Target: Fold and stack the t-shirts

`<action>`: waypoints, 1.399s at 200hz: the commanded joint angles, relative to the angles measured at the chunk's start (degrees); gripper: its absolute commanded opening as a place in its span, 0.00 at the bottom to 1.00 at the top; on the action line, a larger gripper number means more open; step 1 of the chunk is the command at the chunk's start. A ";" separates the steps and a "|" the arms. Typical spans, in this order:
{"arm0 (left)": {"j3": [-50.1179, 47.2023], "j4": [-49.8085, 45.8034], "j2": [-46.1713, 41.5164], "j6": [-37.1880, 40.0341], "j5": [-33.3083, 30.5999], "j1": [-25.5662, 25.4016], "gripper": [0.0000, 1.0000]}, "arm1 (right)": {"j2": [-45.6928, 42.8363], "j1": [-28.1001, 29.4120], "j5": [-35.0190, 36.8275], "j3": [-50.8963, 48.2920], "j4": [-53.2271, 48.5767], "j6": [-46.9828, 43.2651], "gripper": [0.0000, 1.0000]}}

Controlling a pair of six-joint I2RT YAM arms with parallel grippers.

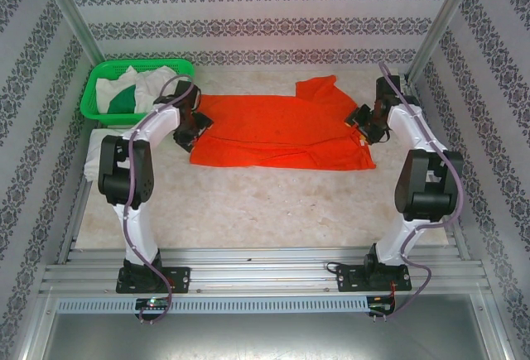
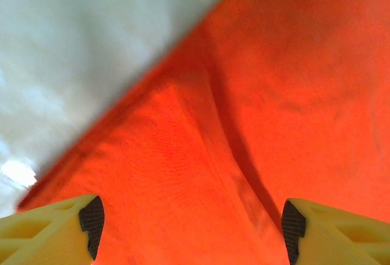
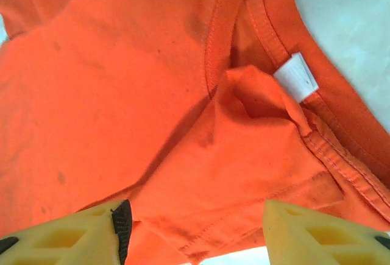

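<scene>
Left of the orange t-shirt (image 1: 281,132), green basket (image 1: 89,99) holding white tees (image 1: 151,84) and a dark green tee (image 1: 124,103). Over the shirt, left gripper (image 2: 192,222) and right gripper (image 3: 195,222), jaws apart.

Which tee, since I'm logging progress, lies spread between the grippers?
The orange tee, flat on the table; the white tees and green tee sit bunched in the basket.

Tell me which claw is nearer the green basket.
Left. The left claw is beside the green basket; the right claw is across the orange t-shirt, at its opposite end.
</scene>
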 commanded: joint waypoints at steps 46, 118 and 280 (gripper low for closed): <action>-5.61 13.77 3.65 -3.24 -1.46 -2.67 0.77 | 1.09 -1.46 -1.78 -12.58 4.96 7.33 0.55; -12.86 12.91 3.05 2.02 -2.68 0.83 0.77 | 5.85 -5.22 1.65 -11.31 1.89 3.12 0.55; -26.47 8.50 -13.26 2.53 -0.72 -5.14 0.78 | -12.23 -8.30 2.66 -23.03 -1.52 1.53 0.54</action>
